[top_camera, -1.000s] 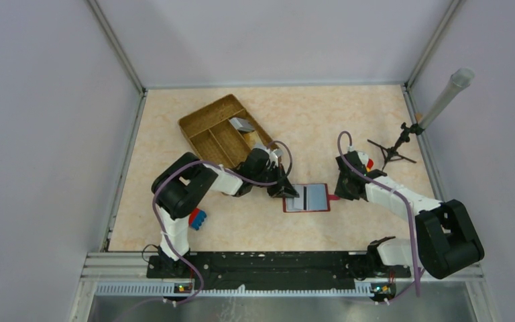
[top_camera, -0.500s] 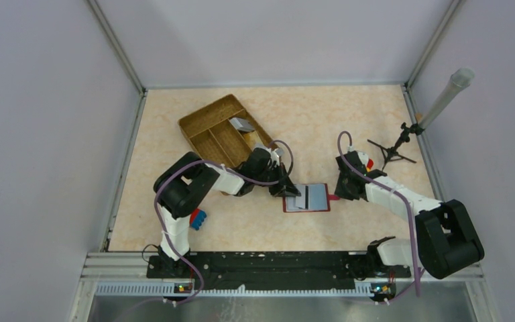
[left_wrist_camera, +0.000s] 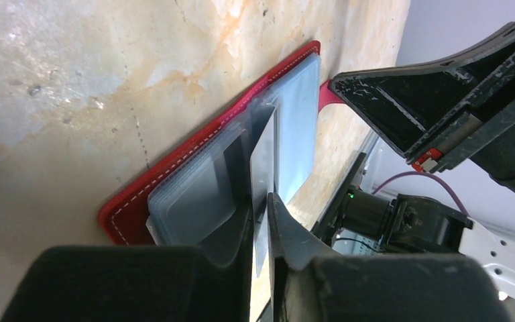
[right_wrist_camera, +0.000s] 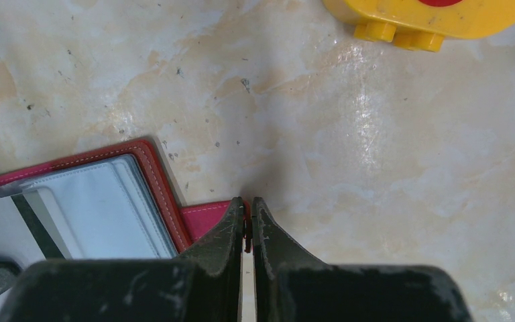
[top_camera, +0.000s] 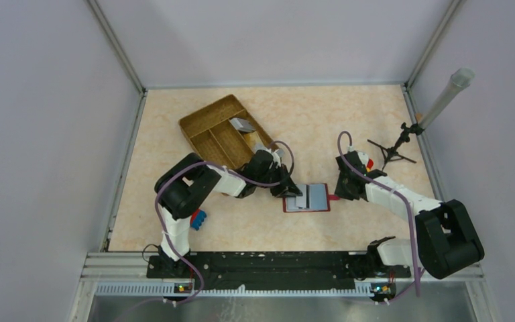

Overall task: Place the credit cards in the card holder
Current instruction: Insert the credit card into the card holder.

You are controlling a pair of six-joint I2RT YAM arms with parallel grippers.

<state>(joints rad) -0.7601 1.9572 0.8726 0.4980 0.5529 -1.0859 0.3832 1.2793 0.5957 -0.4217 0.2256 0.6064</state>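
Observation:
The red card holder (top_camera: 322, 207) lies open on the table, its clear sleeves facing up (left_wrist_camera: 201, 184). My left gripper (left_wrist_camera: 259, 208) is at its left edge (top_camera: 287, 190), shut on a thin credit card (left_wrist_camera: 265, 154) held edge-on with its far end inside a sleeve. My right gripper (right_wrist_camera: 248, 218) is shut on the holder's red tab (right_wrist_camera: 208, 218) at the holder's right side (top_camera: 340, 193). More credit cards, one grey (top_camera: 242, 124) and one tan (top_camera: 259, 140), lie in the wooden tray (top_camera: 201, 124).
A yellow toy block (right_wrist_camera: 429, 17) lies just beyond my right gripper. A blue and red block (top_camera: 196, 218) sits by the left arm. A small black tripod (top_camera: 392, 153) with a grey tube stands at the right wall.
My left gripper has edged right towards the holder, and the card has gone further into the sleeve. The right gripper has not moved.

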